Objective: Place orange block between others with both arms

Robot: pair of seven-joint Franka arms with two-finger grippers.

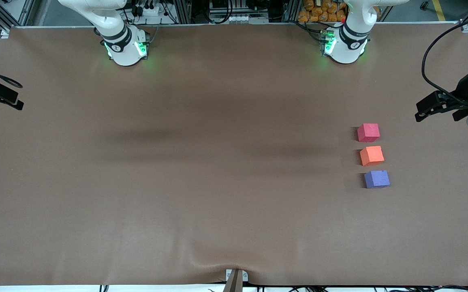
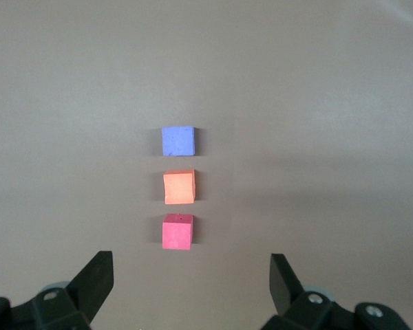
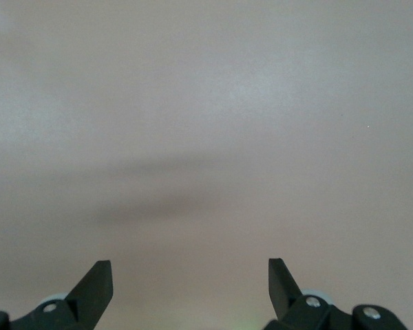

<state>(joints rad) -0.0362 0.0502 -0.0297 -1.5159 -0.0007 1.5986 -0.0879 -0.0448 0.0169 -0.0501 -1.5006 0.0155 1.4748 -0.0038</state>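
We found the left arm's black two-finger gripper released, its fingers spread wide and holding nothing, hanging over the brown table at the edge by the left arm's end. The right arm's black two-finger gripper was likewise released and empty, waiting over the table's edge at the right arm's end. Out from the left gripper we saw three small matte foam cubes in a short row near that left-arm end, just beside one another without touching. The small matte orange foam cube sat in the middle, between the red-pink foam cube, farther from the front camera, and the purple-blue foam cube, nearer to it.
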